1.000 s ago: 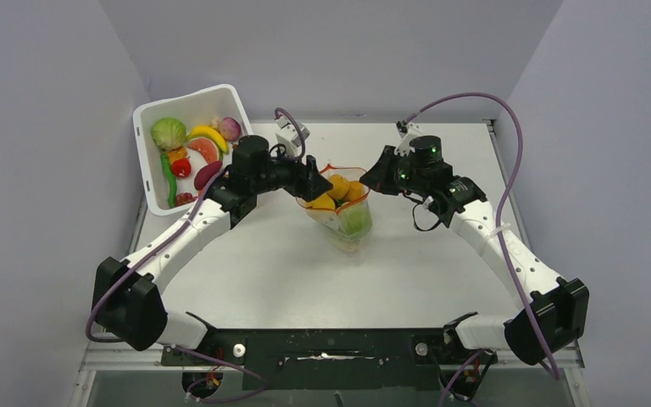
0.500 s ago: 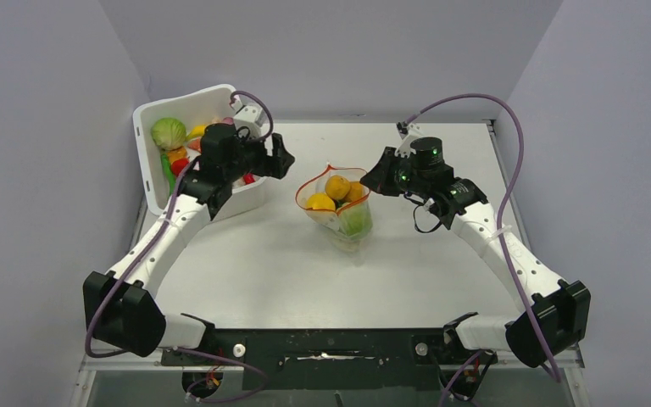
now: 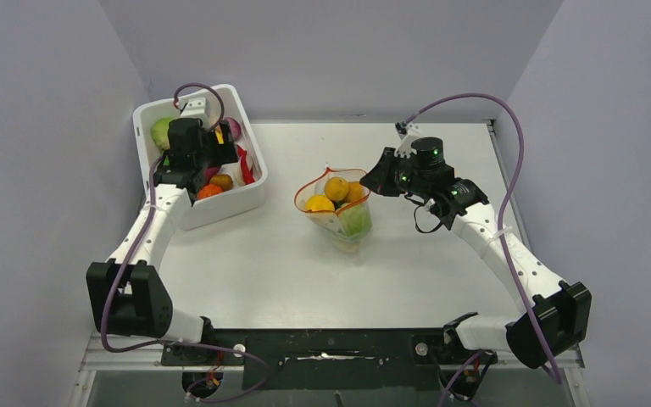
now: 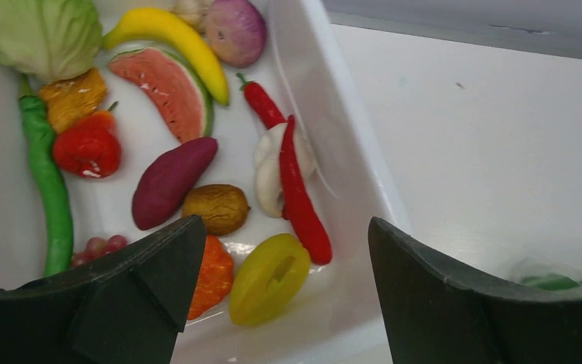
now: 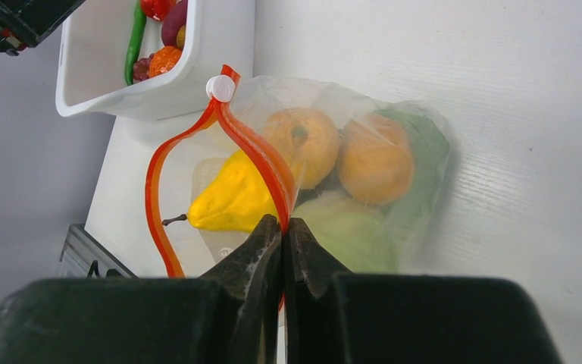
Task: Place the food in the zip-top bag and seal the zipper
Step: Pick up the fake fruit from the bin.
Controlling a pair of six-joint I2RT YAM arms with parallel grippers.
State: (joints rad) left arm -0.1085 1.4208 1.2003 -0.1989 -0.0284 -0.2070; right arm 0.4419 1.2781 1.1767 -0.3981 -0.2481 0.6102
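Note:
The clear zip-top bag (image 3: 340,210) stands mid-table, its mouth gaping. Inside it lie a yellow pear (image 5: 235,199), two orange fruits (image 5: 301,144) and green lettuce (image 5: 352,231). My right gripper (image 5: 282,224) is shut on the red-orange zipper (image 5: 254,148) at the bag's right rim (image 3: 371,183). My left gripper (image 4: 284,227) hangs open over the white tub (image 4: 341,152), nothing between its fingers. Below it lie more food: a yellow-green piece (image 4: 269,279), a red chilli (image 4: 300,193), a purple piece (image 4: 170,182), a banana (image 4: 170,38) and a cabbage (image 4: 42,34).
The tub (image 3: 246,200) sits at the table's far left corner against the grey side wall. It also holds a watermelon slice (image 4: 167,87), a green bean (image 4: 49,197), an onion (image 4: 235,30) and a brown nut (image 4: 216,208). Bare white tabletop (image 3: 305,271) lies between tub and bag.
My left arm swung from the bag's mouth leftward to above the tub, and its jaws spread wider. The right arm and the bag stayed put.

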